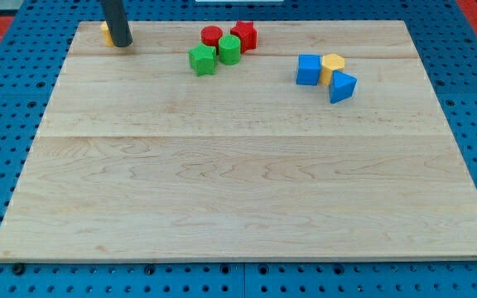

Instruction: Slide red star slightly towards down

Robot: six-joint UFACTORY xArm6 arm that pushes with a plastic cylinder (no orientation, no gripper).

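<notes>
The red star (245, 35) sits near the view's top, a little right of the middle, touching a green cylinder (229, 50) and next to a red cylinder (212, 36). A green block (203, 60) lies just left of and below them. My tip (121, 43) is at the top left of the board, far left of the red star, standing right against a yellow block (105, 33) that it partly hides.
A blue cube (308, 69), a yellow block (333, 65) and a blue triangular block (342, 86) cluster at the upper right. The wooden board (238, 182) lies on a blue perforated table.
</notes>
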